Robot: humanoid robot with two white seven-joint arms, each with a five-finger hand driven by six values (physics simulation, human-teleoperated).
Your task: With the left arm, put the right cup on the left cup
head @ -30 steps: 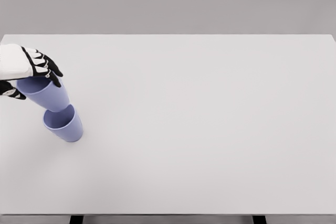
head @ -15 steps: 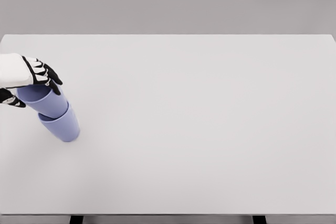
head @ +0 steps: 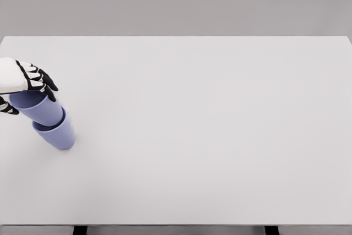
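Lower cup (head: 55,134): nearest to us, standing on the table (head: 209,136) close to its left edge; we read it as upright, its mouth only seeming to lean up and to the left. It is the receiving cup, and we count it as the left one.
Upper cup (head: 38,108): just behind and above, its base sunk into the mouth of the lower cup, so the two are touching and partly nested. It seems to lean the same way, but is about upright.
How we expect it to handle: both look like thin, stiff, smooth plastic tumblers, so we judge them light, slippery at the wall and easy to topple. A small sideways push could drag the lower cup along or tip the pair.
Where we would hold: around the upper rim and top of the wall, which leaves the tapered base free to slide in.
Left hand (head: 25,81): closed over the rim of the upper cup, black fingers (head: 45,82) curled down its far side, thumb on the near side at the picture's edge.
Right hand: not visible to us.
Far table: bare white surface running back to a grey wall.
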